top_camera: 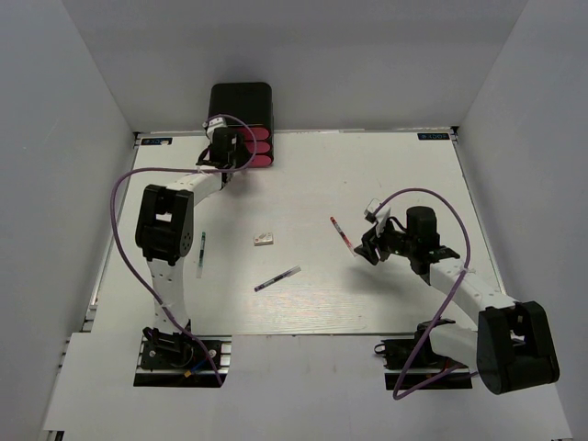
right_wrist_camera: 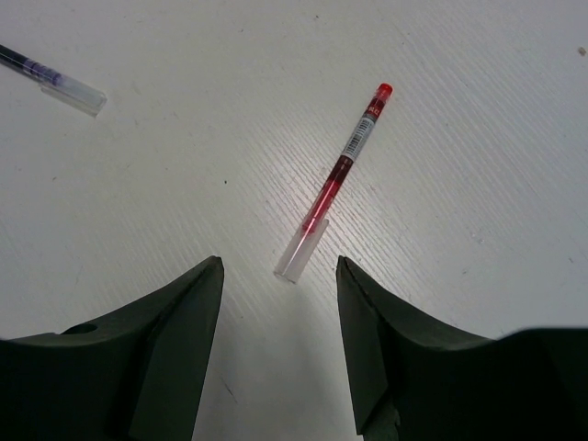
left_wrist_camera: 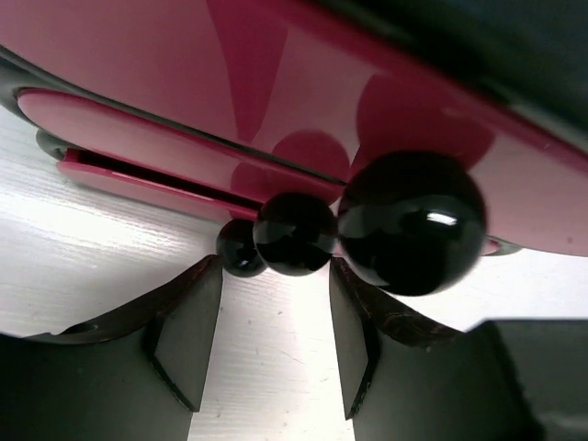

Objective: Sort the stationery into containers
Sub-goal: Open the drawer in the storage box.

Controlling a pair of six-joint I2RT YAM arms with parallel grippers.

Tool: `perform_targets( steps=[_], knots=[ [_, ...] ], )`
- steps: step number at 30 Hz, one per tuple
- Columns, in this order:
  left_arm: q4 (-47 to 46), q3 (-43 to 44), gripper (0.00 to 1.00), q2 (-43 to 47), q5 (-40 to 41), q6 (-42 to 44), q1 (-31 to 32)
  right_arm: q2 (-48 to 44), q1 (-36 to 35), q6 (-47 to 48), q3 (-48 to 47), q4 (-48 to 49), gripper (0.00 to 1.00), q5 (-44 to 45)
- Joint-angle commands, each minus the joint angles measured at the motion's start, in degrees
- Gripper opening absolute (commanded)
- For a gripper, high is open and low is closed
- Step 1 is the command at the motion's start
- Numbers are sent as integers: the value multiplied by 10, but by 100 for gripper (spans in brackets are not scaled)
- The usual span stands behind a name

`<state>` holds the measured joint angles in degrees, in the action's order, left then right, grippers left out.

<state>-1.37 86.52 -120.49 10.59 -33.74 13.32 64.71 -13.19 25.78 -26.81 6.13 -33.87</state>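
The rounded black box (top_camera: 241, 99) stands at the table's far edge with three pink-red drawers (top_camera: 250, 147). My left gripper (top_camera: 226, 152) is open right in front of them. In the left wrist view its fingertips (left_wrist_camera: 276, 274) are just short of the three black knobs (left_wrist_camera: 296, 233) and grip none. My right gripper (top_camera: 369, 248) is open and empty, and in its wrist view (right_wrist_camera: 278, 268) the clear end of a red pen (right_wrist_camera: 342, 173) lies just ahead between the fingertips. The red pen (top_camera: 342, 231) lies right of centre. The stubby markers are out of view.
A dark-and-white pen (top_camera: 277, 278) lies mid-table, also at the right wrist view's top left (right_wrist_camera: 55, 79). A small white eraser (top_camera: 265, 240) lies near the centre. Another thin dark pen (top_camera: 201, 254) lies beside the left arm. White walls enclose the table.
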Motion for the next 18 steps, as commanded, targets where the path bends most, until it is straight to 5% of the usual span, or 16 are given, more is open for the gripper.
perform_targets(
  steps=[1, 13, 18],
  knots=[
    [12, 27, 60, 7, 9, 23, -2, 8, 1, 4, -11, 15, 59, -11],
    [-28, 37, 56, 2, 21, 40, -2, 15, -1, 7, -15, 12, 59, -10],
    [-33, 43, 37, -4, 26, 46, -2, 17, 0, 6, -17, 11, 59, -8]
  ],
)
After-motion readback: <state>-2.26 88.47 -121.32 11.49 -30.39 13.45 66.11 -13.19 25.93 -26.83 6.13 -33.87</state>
